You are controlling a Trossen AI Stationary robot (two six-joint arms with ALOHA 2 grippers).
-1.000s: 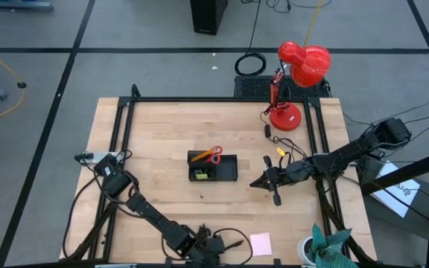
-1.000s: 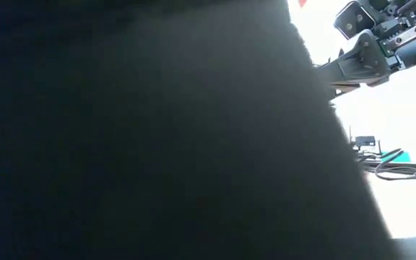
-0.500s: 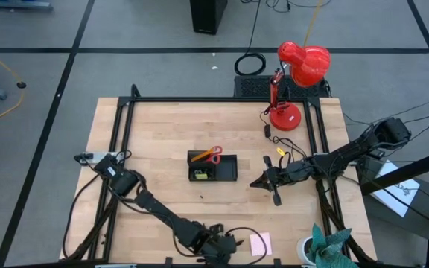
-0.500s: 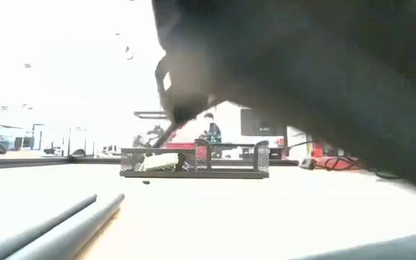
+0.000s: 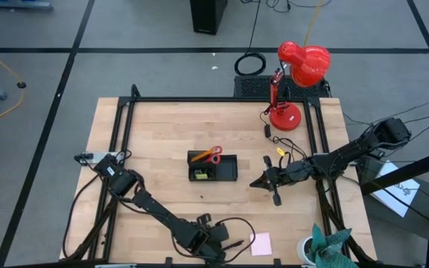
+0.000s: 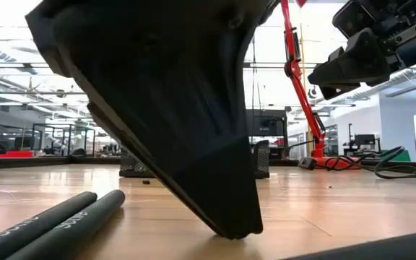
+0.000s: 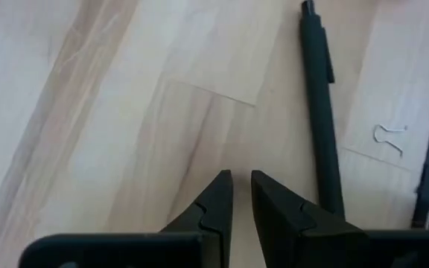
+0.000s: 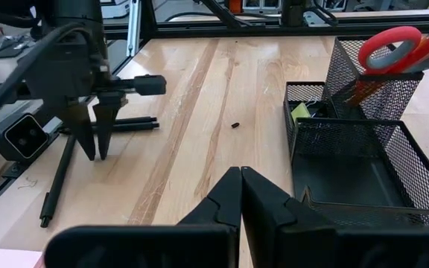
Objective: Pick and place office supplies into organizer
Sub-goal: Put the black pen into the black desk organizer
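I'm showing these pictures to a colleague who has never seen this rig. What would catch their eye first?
Probably the red desk lamp at the table's far right corner. Next, the black mesh organizer at mid-table, with red-handled scissors standing in it. Then the left gripper at the near edge, fingers slightly apart just above the wood beside a black pen.

Black mesh organizer [image 5: 213, 167] mid-table, red-handled scissors [image 5: 211, 155] upright inside, pink sticky-note pad [image 5: 260, 243] at near edge
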